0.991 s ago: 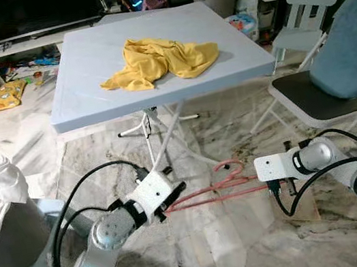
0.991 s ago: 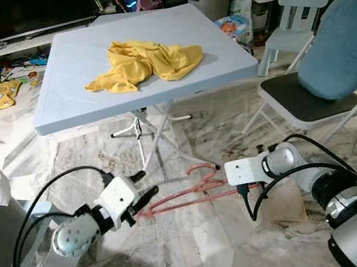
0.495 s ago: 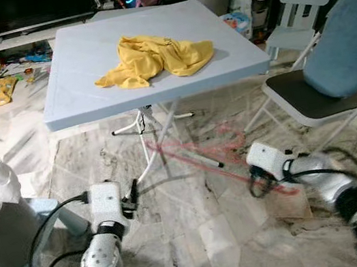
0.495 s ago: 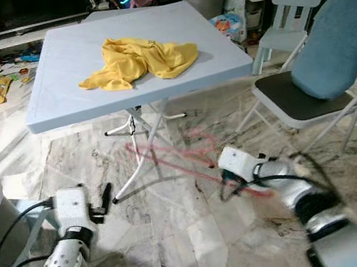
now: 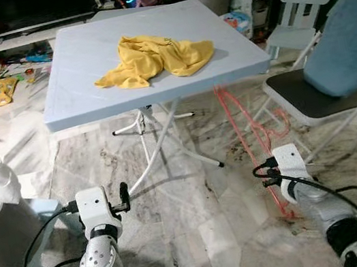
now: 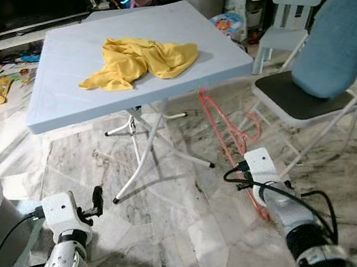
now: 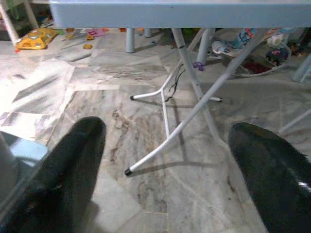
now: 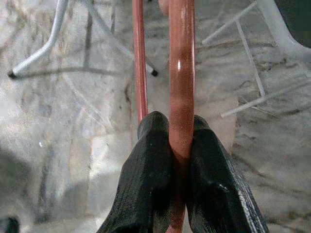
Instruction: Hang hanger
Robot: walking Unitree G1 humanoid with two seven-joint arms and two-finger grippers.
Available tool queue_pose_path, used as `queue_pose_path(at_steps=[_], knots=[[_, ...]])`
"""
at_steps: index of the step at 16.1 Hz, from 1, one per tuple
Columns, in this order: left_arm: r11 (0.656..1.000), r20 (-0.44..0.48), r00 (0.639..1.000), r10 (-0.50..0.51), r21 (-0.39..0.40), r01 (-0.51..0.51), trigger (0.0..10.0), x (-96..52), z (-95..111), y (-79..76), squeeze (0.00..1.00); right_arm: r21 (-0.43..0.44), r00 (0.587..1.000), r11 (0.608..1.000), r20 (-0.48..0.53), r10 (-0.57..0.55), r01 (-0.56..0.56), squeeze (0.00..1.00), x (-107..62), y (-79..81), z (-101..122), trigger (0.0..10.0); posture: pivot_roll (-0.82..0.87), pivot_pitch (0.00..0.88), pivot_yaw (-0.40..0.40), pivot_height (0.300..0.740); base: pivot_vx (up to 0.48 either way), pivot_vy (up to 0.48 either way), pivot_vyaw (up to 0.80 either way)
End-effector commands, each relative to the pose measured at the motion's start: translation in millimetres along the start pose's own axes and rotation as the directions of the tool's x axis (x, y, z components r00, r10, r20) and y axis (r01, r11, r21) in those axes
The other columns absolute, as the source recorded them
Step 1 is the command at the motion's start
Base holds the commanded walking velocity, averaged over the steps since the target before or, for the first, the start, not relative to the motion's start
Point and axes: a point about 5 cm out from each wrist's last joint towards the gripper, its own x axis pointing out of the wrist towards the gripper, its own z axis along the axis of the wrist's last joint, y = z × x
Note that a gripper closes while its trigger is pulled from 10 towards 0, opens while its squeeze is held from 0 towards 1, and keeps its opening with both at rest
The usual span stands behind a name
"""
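While the right gripper (image 8: 181, 145) is clamped on one bar of the pink hanger (image 5: 247, 128), the hanger stands nearly upright above the marble floor (image 5: 200, 219), its top just beside the worktop's (image 5: 83, 60) front right corner, between worktop and folding chair (image 5: 334, 71). Left gripper (image 7: 167, 160): fingers (image 7: 68, 160) spread apart, empty, low over the floor before the worktop's front left. Yellow cloth (image 5: 154, 57): crumpled at mid-worktop. Small chair (image 5: 301, 4): beyond the right edge.
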Motion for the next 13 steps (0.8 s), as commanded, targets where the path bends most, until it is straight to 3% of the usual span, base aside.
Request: queue_pose_path(at_steps=[1, 2, 3, 4, 5, 9, 13], knots=[[1.0, -0.008, 1.0, 0.004, 0.003, -0.004, 10.0, 1.2, 0.1, -1.2, 1.0, 0.031, 0.998, 0.999, 0.045, -0.041, 0.039, 0.0, -1.7, -4.1, 10.8, 2.0, -0.19, 0.0, 0.024, 0.74, 0.0, 0.0, 0.0], [1.0, -0.011, 1.0, 0.009, 0.008, -0.008, 10.0, 0.7, -0.8, -1.0, 1.0, 0.042, 0.998, 0.998, 0.043, -0.055, 0.053, 0.0, -2.9, -4.7, 10.1, 2.5, -0.2, 0.0, 0.028, 0.74, 0.0, 0.0, 0.0], [0.998, -0.024, 0.998, 0.06, 0.016, -0.059, 10.0, -0.6, -4.8, 5.8, 1.0, 0.074, 0.995, 0.993, 0.04, -0.095, 0.092, 0.0, -6.6, -6.1, 7.0, 4.3, -0.19, 0.0, 0.033, 0.74, 0.0, 0.0, 0.0], [0.997, -0.028, 0.997, 0.075, 0.015, -0.075, 10.0, -0.8, -6.0, 8.1, 1.0, 0.081, 0.994, 0.992, 0.038, -0.101, 0.098, 0.0, -7.4, -6.0, 6.3, 4.3, -0.19, 0.0, 0.033, 0.74, 0.0, 0.0, 0.0], [0.993, -0.057, 0.991, 0.118, 0.007, -0.118, 10.0, -1.2, -10.7, 15.0, 0.0, 0.093, 0.993, 0.99, 0.029, -0.114, 0.111, 0.0, -9.7, -4.1, 3.5, 10.0, -0.18, 0.0, 0.028, 0.74, 0.0, 0.0, 0.0], [0.991, -0.083, 0.988, 0.133, -0.011, -0.134, 10.0, -4.0, -16.4, 16.6, 0.0, 0.095, 0.993, 0.988, 0.009, -0.12, 0.119, 0.0, -11.2, 2.6, 1.1, 10.0, -0.17, 0.0, 0.016, 0.74, 0.0, 0.0, 0.0], [0.994, -0.12, 0.987, 0.102, -0.029, -0.106, 10.0, -4.0, -24.3, 11.3, 0.0, 0.072, 0.987, 0.984, 0.002, -0.164, 0.163, 0.0, -11.9, -2.9, 3.3, 10.0, -0.17, 0.0, 0.012, 0.74, 0.0, 0.0, 0.0]])
